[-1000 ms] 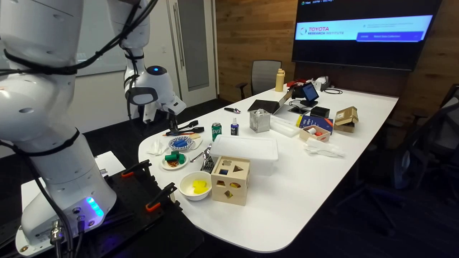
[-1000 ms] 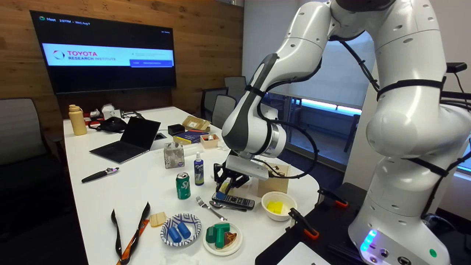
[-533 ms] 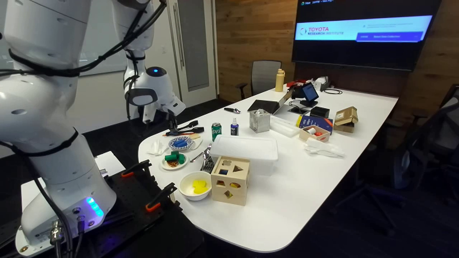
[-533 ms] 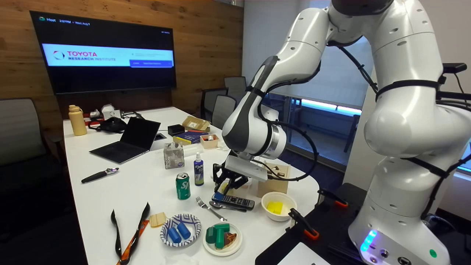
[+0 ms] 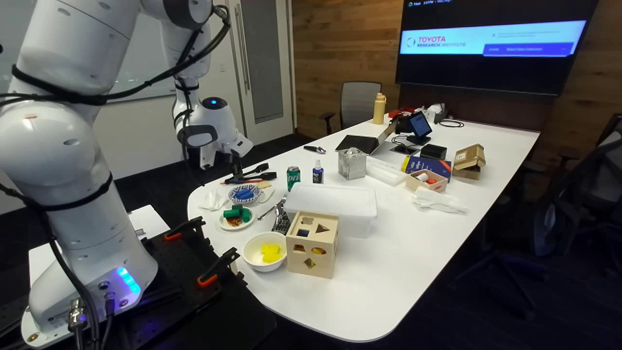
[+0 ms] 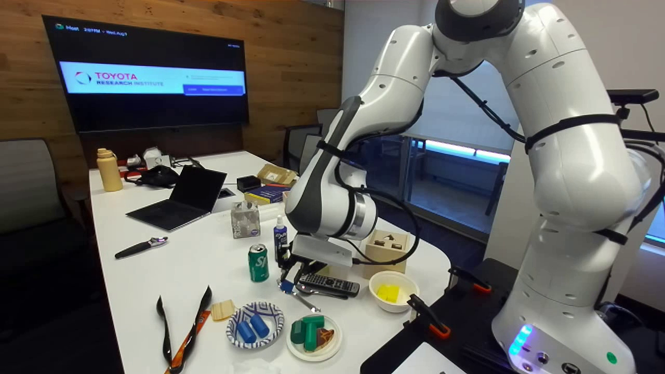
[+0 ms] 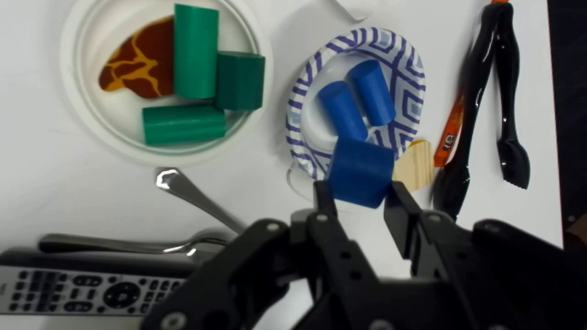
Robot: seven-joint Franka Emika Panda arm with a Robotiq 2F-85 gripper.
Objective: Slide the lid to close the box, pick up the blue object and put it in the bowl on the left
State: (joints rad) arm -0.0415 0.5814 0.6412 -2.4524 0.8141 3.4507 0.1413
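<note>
Wrist view: the gripper (image 7: pixel 361 190) is pulled in snug, w/ the blue block (image 7: pixel 361 170) pinched b/w its fingers (image 7: pixel 403 205). The block hides a bit of the patterned bowl (image 7: pixel 408 107), but that may just be how they line up from here. Two blue pieces (image 7: pixel 343 110) lie in that bowl, so it's prob. the left one the job means. In an exterior view: a sec. ago the block was by the end of the remote (image 6: pixel 331 284); now it shows in front of the fork (image 6: pixel 304 301), nearer the patterned bowl but apart from it. So the carry is prob. going the right way, w/ more to go: get over the bowl, go down, let go. The two pieces take up room, so the block could bump 'em. In an exterior view: the wooden box (image 5: pixel 309 254) stands just beside the white bowl (image 5: pixel 252 251). Its lid (image 5: pixel 313 232) looks all the way across the top, so I'd guess the closing bit is done. Can't make out the block from this side.
</note>
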